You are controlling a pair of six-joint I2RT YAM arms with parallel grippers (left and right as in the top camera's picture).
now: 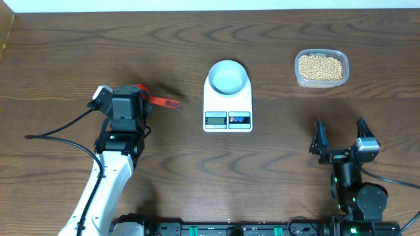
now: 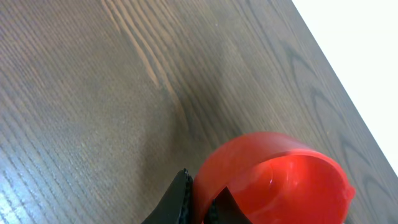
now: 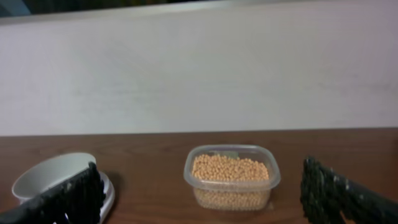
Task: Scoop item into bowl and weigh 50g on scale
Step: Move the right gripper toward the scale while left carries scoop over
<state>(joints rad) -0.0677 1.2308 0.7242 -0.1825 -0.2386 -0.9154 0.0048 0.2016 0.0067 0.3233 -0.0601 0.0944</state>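
At the 9 o'clock side of the dark wooden bench (image 1: 52, 39), the left jaws are pressed together on a red plastic scoop (image 1: 161, 102), pinching the wall of its round cup. The scoop is lifted clear of the bench. Its long axis lies on the 9-to-3 line, and the slotted handle points to 3 o'clock, toward the flat white rectangular digital scale (image 1: 228, 105). The scale's long axis runs 12 to 6, with the display at its 6 o'clock edge. The small round white bowl (image 1: 228, 77) sits on the scale's 12 o'clock end and looks empty. The small tan-yellow beans (image 1: 321, 67) fill a clear rectangular plastic tub (image 1: 321, 84), whose long axis runs 9 to 3. From the left jaws the tub lies at 3 o'clock, a shade toward 2, well apart and beyond the scale. The right jaws stand spread wide and empty, with the tub near them at 12 o'clock. The right arm is nearer the beans, but the left arm has the scoop, so its reach must probably pass the bowl.
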